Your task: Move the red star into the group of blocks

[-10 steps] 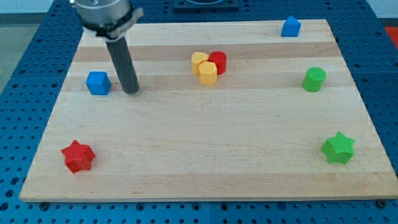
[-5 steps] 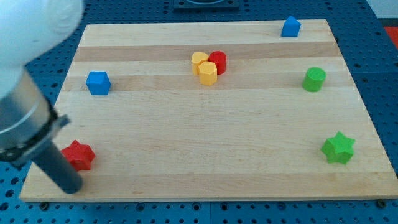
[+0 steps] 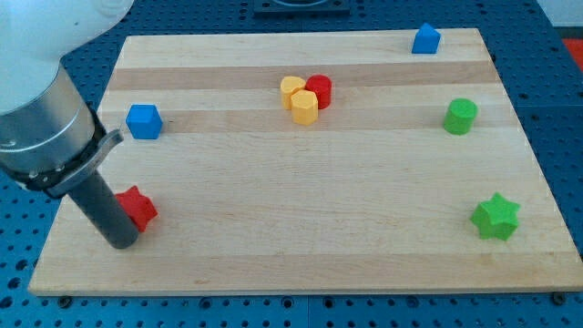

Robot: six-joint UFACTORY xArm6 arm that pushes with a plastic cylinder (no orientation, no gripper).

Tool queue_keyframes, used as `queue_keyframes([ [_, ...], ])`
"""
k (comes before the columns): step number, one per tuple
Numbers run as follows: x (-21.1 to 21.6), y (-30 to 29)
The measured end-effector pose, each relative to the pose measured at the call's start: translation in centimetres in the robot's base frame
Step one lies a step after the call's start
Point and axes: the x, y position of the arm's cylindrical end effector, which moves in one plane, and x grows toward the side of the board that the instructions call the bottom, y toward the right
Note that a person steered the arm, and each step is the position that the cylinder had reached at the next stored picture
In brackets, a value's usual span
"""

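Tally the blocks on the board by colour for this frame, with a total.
Red: 2, the red star by my tip and the red cylinder in the group.
Yellow: 2, yellow block and yellow hexagon block.
Blue: 2, blue cube and blue block.
Green: 2, green cylinder and green star.
Total: 8

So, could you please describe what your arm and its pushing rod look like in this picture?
The arm's upper part is white and smooth, filling the view's top left corner. Below it sits a grey metallic cylinder with a darker band and a small lug at its base. From that a straight, dark charcoal rod runs down to my tip. No cables or markings show.
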Motion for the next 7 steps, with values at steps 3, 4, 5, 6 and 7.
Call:
queue_keyframes([
  [3, -4.6, -0.9],
  [4, -6.1, 0.8],
  [5, -7.9, 3.7],
  [6, -10.8, 7.5],
  [7, -13.5, 10.1],
])
